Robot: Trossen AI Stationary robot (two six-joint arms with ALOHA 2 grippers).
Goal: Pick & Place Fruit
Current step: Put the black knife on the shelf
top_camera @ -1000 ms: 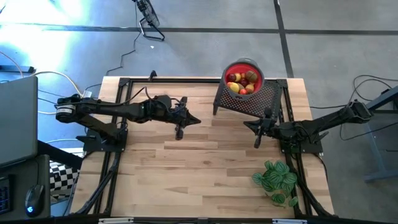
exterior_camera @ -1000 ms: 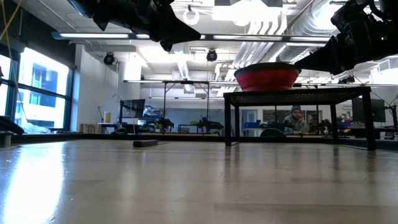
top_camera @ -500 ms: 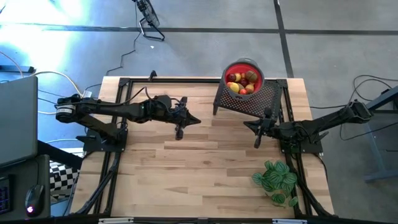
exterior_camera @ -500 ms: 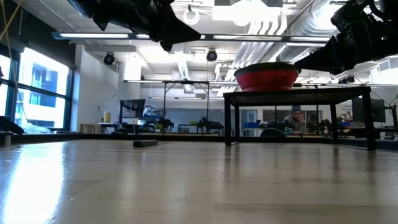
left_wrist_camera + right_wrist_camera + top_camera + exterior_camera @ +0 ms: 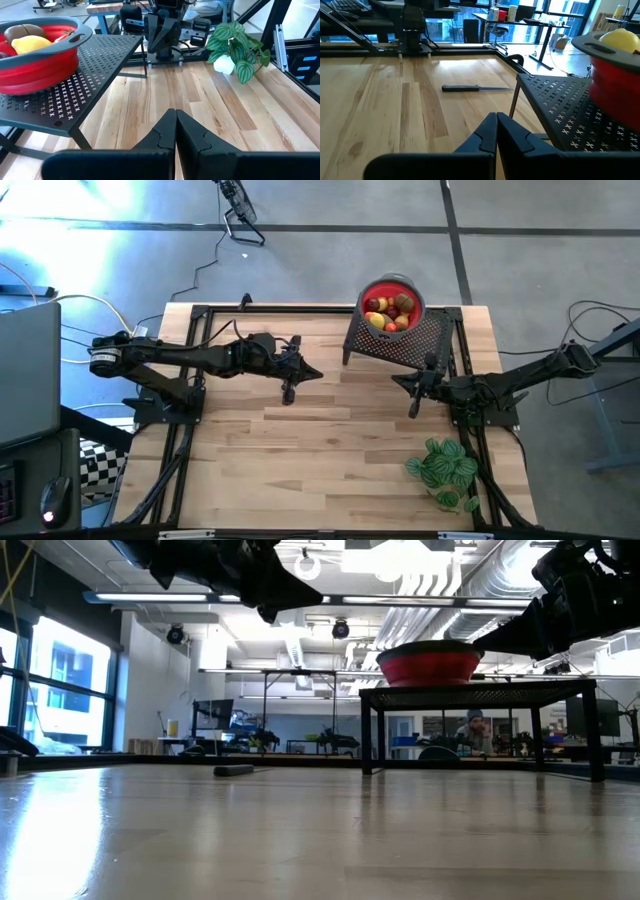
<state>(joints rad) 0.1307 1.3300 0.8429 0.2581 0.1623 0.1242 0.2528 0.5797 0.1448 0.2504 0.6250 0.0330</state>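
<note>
Fruit (image 5: 388, 313) fills the red bowl (image 5: 409, 288), both hands closed

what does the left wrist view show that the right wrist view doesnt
Only the left wrist view shows the green leafy plant, the right arm's base and the brown fruit in the bowl. Only the right wrist view shows the thin dark knife lying on the table. Both share the red bowl on the perforated black stand, yellow fruit, the wooden table, and a shut pincer.

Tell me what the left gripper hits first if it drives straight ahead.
Probably the right gripper: the shut left gripper points across bare table straight at it, the perforated stand lying just aside. Depth is uncertain.
</note>
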